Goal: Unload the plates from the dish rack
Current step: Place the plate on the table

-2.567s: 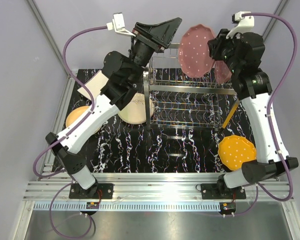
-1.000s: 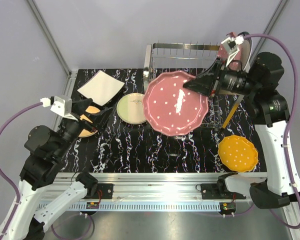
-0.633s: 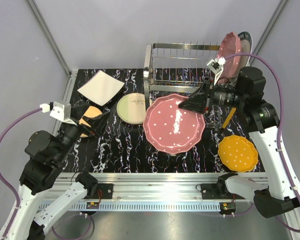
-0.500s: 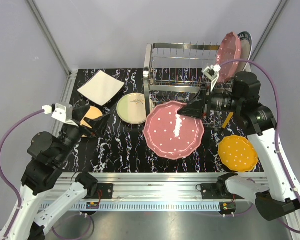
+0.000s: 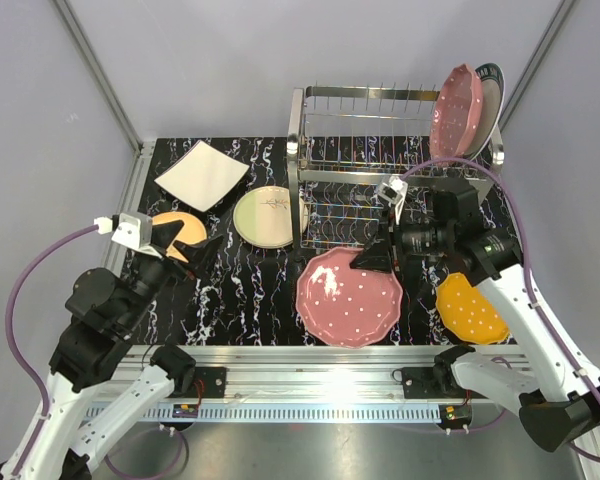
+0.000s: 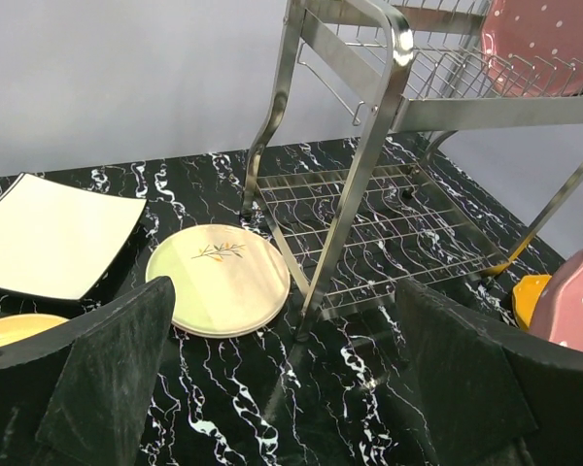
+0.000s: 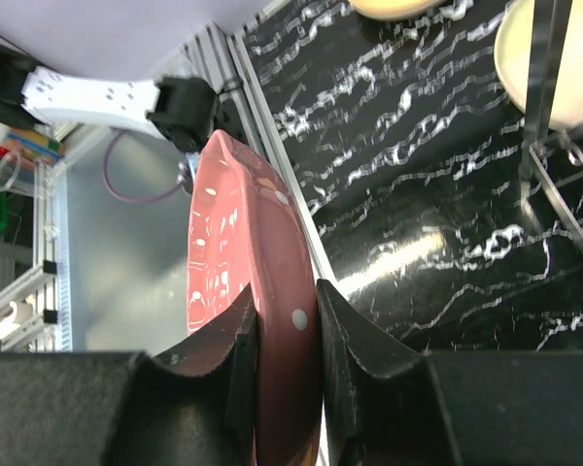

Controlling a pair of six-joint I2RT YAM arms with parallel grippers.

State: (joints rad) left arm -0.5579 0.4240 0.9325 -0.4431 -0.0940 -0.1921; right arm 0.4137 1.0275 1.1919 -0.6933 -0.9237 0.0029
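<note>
My right gripper (image 5: 368, 262) is shut on the rim of a pink polka-dotted plate (image 5: 348, 297), held nearly flat and well above the table in front of the dish rack (image 5: 395, 170). In the right wrist view the plate (image 7: 257, 291) sits edge-on between both fingers (image 7: 345, 359). A second pink plate (image 5: 456, 112) and a white dark-rimmed plate (image 5: 491, 82) stand in the rack's top tier at the right. My left gripper (image 5: 180, 245) is open and empty, raised at the left over a yellow-orange plate (image 5: 170, 222).
A white square plate (image 5: 202, 175) and a pale green twig plate (image 5: 268, 217) lie left of the rack; the left wrist view also shows that green plate (image 6: 219, 280). An orange plate (image 5: 470, 308) lies at the right under my right arm.
My right gripper carried the pink dotted plate out from the rack and down toward the front of the table, tilting it flatter. My left arm drew back from the rack to the left.
</note>
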